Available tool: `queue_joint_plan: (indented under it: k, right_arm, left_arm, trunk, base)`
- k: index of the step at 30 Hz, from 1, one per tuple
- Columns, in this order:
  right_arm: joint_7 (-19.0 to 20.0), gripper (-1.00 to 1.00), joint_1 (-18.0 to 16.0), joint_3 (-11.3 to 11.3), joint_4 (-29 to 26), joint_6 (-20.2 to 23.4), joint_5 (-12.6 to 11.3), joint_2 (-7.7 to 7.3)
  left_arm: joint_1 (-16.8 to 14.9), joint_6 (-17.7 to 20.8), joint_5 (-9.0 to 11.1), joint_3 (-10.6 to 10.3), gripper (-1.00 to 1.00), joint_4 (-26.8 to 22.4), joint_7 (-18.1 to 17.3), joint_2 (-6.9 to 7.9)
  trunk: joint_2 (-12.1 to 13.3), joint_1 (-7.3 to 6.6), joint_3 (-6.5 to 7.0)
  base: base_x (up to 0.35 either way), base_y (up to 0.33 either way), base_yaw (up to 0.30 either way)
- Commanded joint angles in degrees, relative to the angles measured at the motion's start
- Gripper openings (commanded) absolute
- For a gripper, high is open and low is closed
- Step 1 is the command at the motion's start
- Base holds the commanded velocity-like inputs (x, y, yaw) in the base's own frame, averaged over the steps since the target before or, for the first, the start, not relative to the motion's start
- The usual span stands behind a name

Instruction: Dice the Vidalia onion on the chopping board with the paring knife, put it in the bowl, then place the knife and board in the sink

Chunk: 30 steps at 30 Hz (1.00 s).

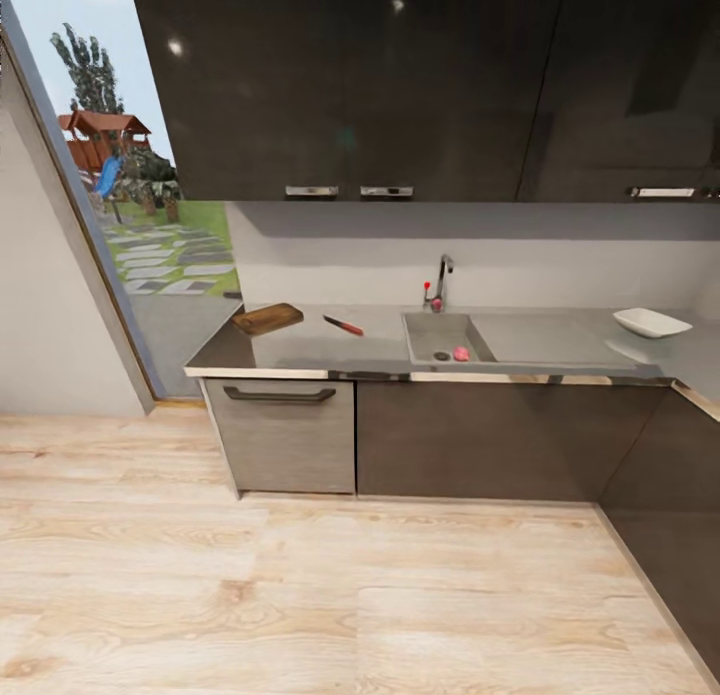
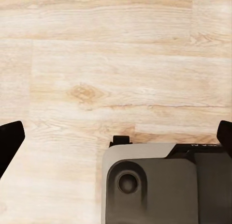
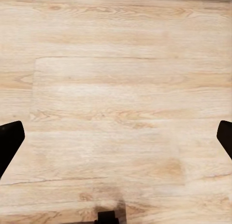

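Observation:
Across the room, the grey countertop holds the brown chopping board at its left and the red-handled paring knife just right of it. The pinkish Vidalia onion lies in the steel sink beside the dark drain, under the chrome tap. The white bowl stands far right on the counter. My left gripper hangs open over the wood floor, its dark fingertips wide apart. My right gripper is open over the floor too, holding nothing.
Light wood floor stretches between me and the dark cabinet fronts. The counter turns a corner at the right. A tall window stands at the left. Part of my grey base lies below the left gripper.

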Motion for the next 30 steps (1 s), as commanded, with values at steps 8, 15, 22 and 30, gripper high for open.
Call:
queue_joint_plan:
  k: [8, 15, 22, 30]
  right_arm:
    - [-0.2, 1.00, 0.0, 0.1, -0.1, -0.1, 0.0, 0.01]
    - [-0.2, 1.00, 0.0, 0.0, -0.1, -1.2, 0.0, 0.02]
    - [-0.2, 1.00, 0.0, 0.1, -0.1, -1.5, 0.0, 0.01]
    - [0.1, 1.00, 0.0, 0.2, 0.0, -1.6, 0.1, -0.36]
  left_arm:
    - [0.0, -0.1, 0.0, 0.0, 1.00, -0.1, 0.0, 0.03]
    - [0.0, -0.1, 0.0, 0.0, 1.00, 0.0, 0.0, 0.00]
    - [0.0, -0.1, 0.0, 0.0, 1.00, 0.0, 0.0, 0.00]
    - [0.0, -0.1, 0.0, 0.0, 1.00, 0.0, 0.0, 0.00]
  trunk:
    - [-0.1, 0.04, 0.63]
    - [-0.1, 0.04, 1.27]
    - [-0.1, 0.04, 1.62]
    - [-0.1, 0.04, 1.65]
  base:
    - [0.000, 0.000, 0.000]
    - [0.000, 0.000, 0.000]
    - [0.000, 0.000, 0.000]
    - [0.000, 0.000, 0.000]
